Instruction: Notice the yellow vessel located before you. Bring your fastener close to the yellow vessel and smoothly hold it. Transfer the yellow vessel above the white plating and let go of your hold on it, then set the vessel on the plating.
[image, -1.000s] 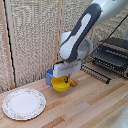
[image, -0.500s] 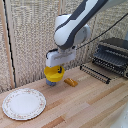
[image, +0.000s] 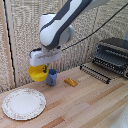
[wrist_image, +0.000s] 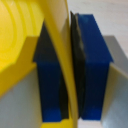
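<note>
The yellow vessel (image: 38, 73) is a small bright-yellow bowl, lifted clear of the wooden table and tilted. My gripper (image: 44, 63) is shut on its rim, hanging below the big white-grey arm. In the wrist view the yellow rim (wrist_image: 59, 55) runs between the two blue fingers (wrist_image: 92, 65), which press on it from both sides. The white plating (image: 23, 103), a wide flat plate with a patterned rim, lies on the table below the bowl and toward the exterior view's left. The bowl hangs just beyond the plate's far right edge.
A blue mug (image: 51, 77) stands on the table right beside the lifted bowl. A small orange-yellow food piece (image: 71, 82) lies to its right. A black toaster oven (image: 112, 54) with a wire rack (image: 96, 72) fills the exterior view's right. A woven screen stands behind.
The arm has raised the bowl off the table and carried it toward the exterior view's left, uncovering the blue mug.
</note>
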